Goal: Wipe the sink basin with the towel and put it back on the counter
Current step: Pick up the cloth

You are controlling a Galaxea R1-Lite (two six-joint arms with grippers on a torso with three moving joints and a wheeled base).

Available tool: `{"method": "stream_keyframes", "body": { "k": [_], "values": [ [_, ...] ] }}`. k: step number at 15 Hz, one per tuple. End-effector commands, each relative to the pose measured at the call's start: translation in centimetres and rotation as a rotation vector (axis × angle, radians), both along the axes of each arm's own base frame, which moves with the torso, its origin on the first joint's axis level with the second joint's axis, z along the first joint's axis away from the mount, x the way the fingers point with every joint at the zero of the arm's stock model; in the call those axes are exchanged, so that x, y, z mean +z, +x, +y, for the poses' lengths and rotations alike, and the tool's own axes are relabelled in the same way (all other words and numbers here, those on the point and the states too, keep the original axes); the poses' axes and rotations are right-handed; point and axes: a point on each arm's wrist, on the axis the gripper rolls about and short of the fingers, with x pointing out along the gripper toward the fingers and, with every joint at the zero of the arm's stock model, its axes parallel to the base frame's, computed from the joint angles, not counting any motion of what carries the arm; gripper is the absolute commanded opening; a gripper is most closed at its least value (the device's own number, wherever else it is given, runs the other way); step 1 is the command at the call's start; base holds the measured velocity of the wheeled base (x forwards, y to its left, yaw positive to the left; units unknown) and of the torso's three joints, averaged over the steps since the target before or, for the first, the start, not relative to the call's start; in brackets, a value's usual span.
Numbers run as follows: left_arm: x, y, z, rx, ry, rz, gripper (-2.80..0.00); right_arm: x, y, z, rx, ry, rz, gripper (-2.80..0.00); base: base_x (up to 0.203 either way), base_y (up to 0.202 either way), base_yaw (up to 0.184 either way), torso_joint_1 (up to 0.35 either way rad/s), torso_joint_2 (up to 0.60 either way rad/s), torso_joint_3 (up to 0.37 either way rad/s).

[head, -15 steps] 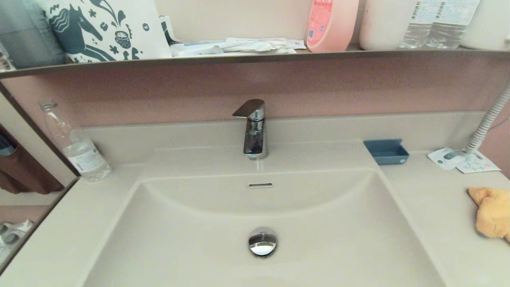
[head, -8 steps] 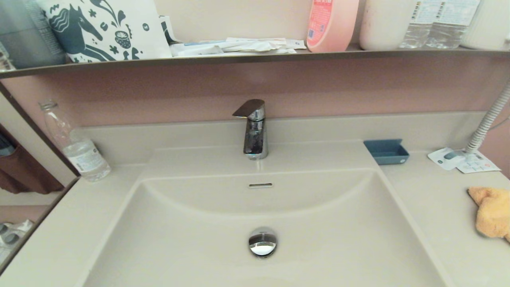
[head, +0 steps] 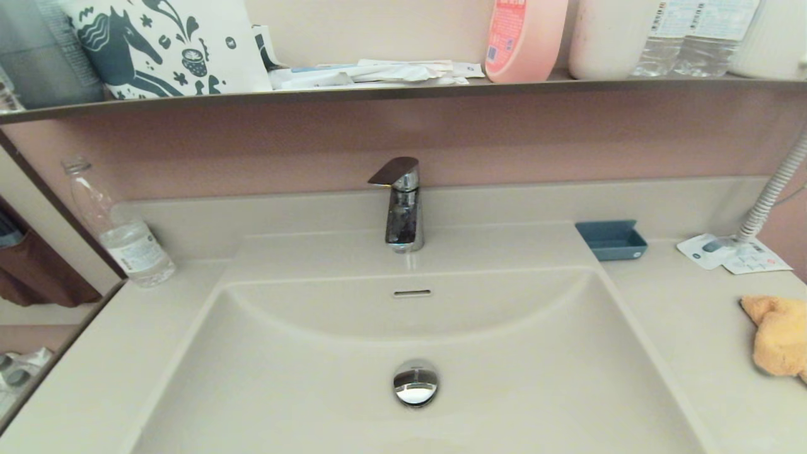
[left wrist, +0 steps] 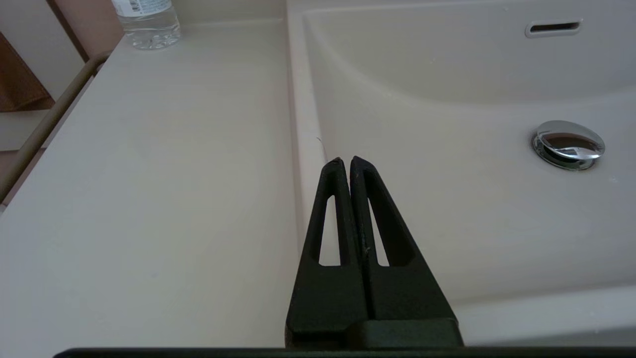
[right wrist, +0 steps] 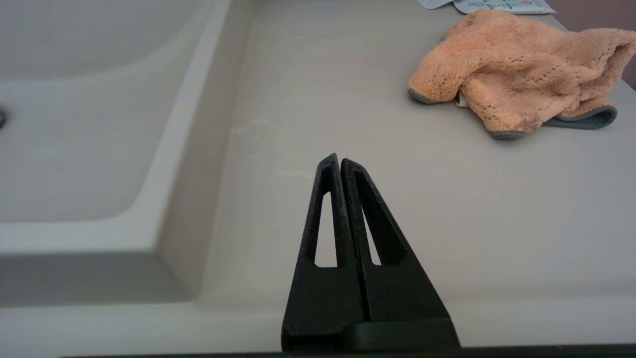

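Note:
The beige sink basin [head: 315, 378] with its slot overflow [head: 412, 293] and chrome drain plug [head: 415, 383] fills the middle of the head view. The orange towel [head: 778, 337] lies crumpled on the counter [head: 687, 328] at the far right; it is also the towel [right wrist: 516, 74] with a grey trim in the right wrist view. My right gripper [right wrist: 339, 160] is shut and empty, held over the counter short of the towel. Shut and empty as well, my left gripper [left wrist: 346, 161] hangs over the basin's left rim [left wrist: 298, 124]. Neither gripper shows in the head view.
A chrome faucet [head: 401, 205] stands behind the basin. A water bottle [head: 120, 230] sits on the left counter, a blue soap dish [head: 610, 239] and white leaflets [head: 734, 252] on the right. A dark shelf [head: 403, 91] with bottles and papers runs above.

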Motion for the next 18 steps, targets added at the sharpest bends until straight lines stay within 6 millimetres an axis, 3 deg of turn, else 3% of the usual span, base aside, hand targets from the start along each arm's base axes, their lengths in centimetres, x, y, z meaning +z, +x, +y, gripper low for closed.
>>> {"method": "stream_keyframes", "body": {
  "k": [1,9,12,14,16,18],
  "values": [
    [0.0,0.0,0.0,-0.001,0.0,0.001,-2.8,0.0,0.0,0.0,0.001,0.0,0.0,-2.8,0.0,0.0,0.0,0.0,0.0,0.0],
    [0.0,0.0,0.0,0.001,0.0,0.002,-2.8,0.8,-0.3,0.0,-0.001,0.001,-0.011,-2.8,0.0,0.0,0.0,0.0,0.0,0.0],
    [0.0,0.0,0.0,0.001,0.0,0.002,-2.8,4.5,-0.5,0.0,0.0,0.002,0.002,-2.8,0.0,0.0,0.0,0.0,0.0,0.0],
    [0.0,0.0,0.0,0.001,0.0,0.002,-2.8,7.1,0.5,0.0,-0.011,0.002,0.048,-2.8,0.0,0.0,0.0,0.0,0.0,0.0],
    [0.0,0.0,0.0,0.001,0.0,0.002,-2.8,9.2,2.2,-0.1,-0.059,-0.008,0.116,-2.8,0.0,0.0,0.0,0.0,0.0,0.0],
    [0.0,0.0,0.0,-0.001,0.0,0.002,-2.8,10.6,5.1,-0.3,-0.15,-0.024,0.239,-2.8,0.0,0.0,0.0,0.0,0.0,0.0]
  ]
}}
